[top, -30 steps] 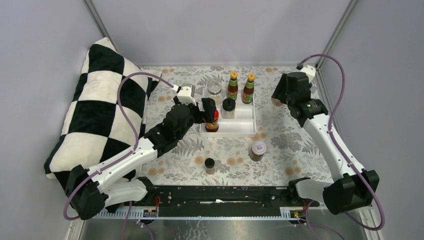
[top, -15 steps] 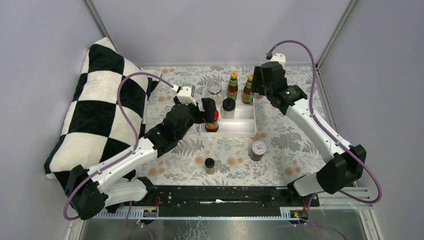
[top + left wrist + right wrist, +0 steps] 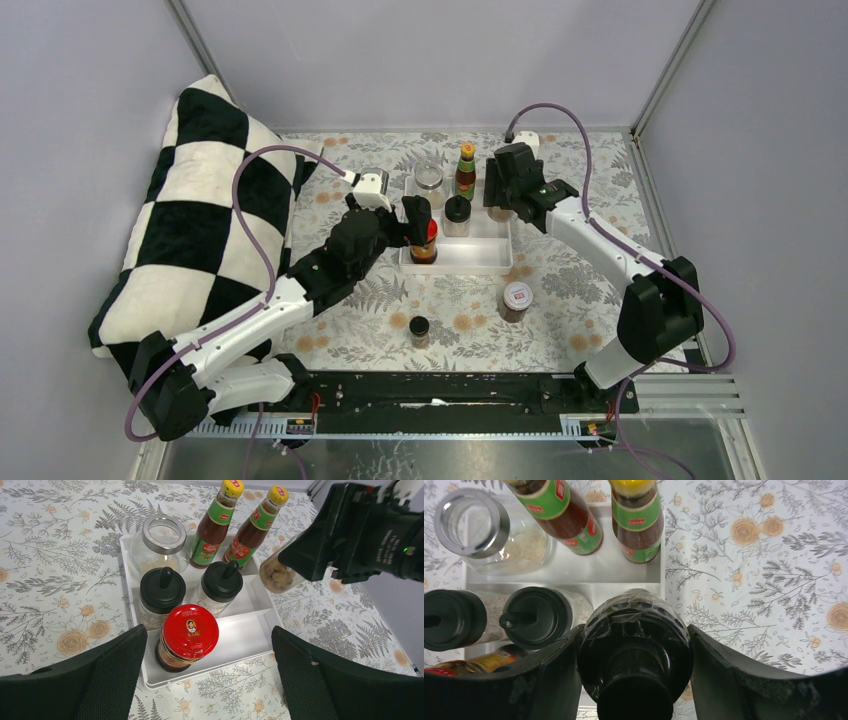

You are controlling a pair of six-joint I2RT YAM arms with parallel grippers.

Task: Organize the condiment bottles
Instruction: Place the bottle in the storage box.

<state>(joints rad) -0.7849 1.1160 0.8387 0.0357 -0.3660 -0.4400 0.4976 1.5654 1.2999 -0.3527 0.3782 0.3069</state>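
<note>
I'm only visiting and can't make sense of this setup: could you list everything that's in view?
sauce bottles: two, red with orange caps and green labels, tray's back row.
glass jar: one, clear with silver rim, tray's back left.
black-lidded jars: two, clear, tray's middle.
red-lidded jar: one, tray's front left.
gripped jar: one, black lid, at the tray's right side.
white-lidded jar: one, on the table in front of the tray.
small dark-lidded jar: one, table, nearest the arms.
tray: one, white, mid-table.
pillow: one, black-and-white checked, left.
left tool: black, open and empty, above the tray's left side.
right tool: black, shut on the gripped jar.
</note>
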